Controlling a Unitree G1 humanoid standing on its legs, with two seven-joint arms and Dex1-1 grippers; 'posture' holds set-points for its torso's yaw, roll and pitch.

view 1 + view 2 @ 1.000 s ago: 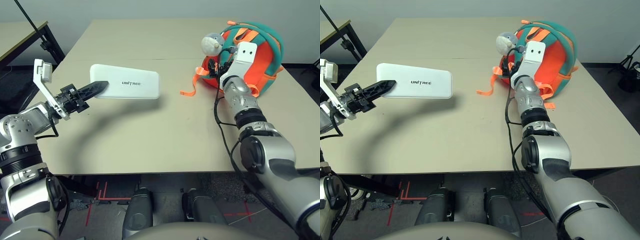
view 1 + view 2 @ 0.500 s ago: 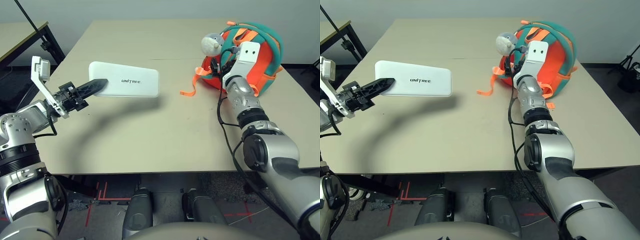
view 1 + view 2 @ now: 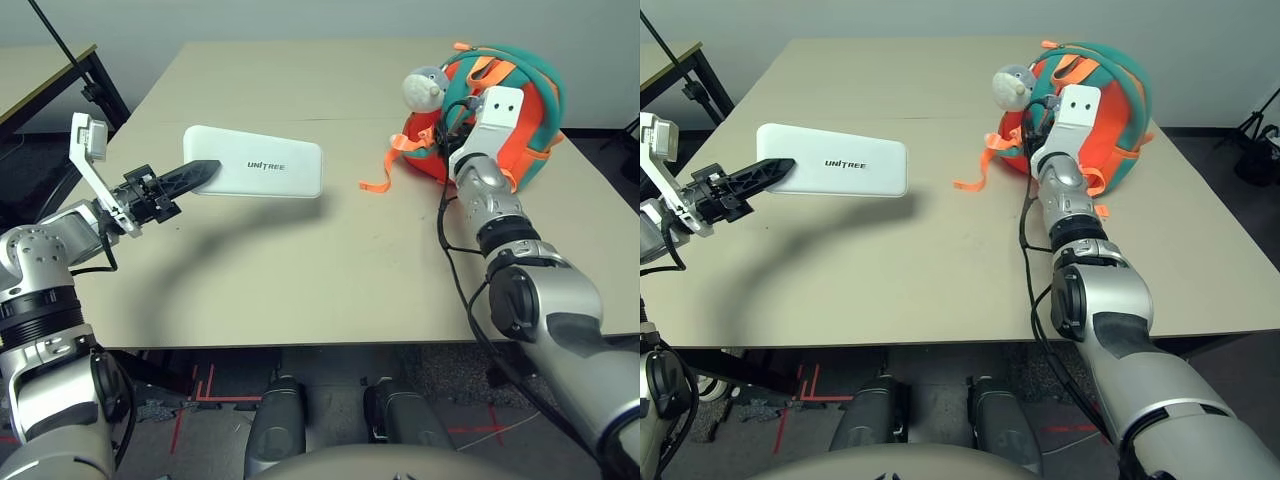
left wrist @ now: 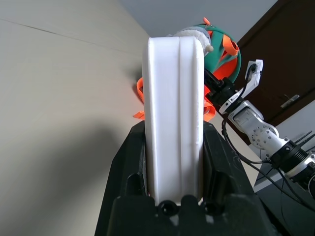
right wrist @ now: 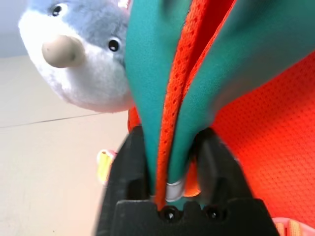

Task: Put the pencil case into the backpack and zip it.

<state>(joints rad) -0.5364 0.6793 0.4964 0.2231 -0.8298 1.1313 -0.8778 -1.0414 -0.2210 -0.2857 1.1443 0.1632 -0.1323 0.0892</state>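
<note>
The left gripper (image 3: 200, 170) pinches one short end of the pencil case (image 3: 260, 175), and the white case sticks out flat in the air above the table (image 3: 300, 270), with its shadow on the top below it. In the left wrist view the two black fingers (image 4: 129, 162) press on both flat sides of the case, so the hold looks firm.

Since half a second ago the case has slid a little way toward the backpack (image 3: 520, 110) — just a small step. It is still well apart from the bag, over the left part of the table.

The right gripper (image 5: 170, 194) is closing on a fold of teal and orange cloth at the bag's edge, right beside the grey plush animal head (image 5: 78, 59). It has stayed there, not yet holding the bag steady.

So the carry has only begun. The right gripper must get hold of the bag next, and I cannot tell from here whether the bag's mouth is open wide enough — the zip comes last.
</note>
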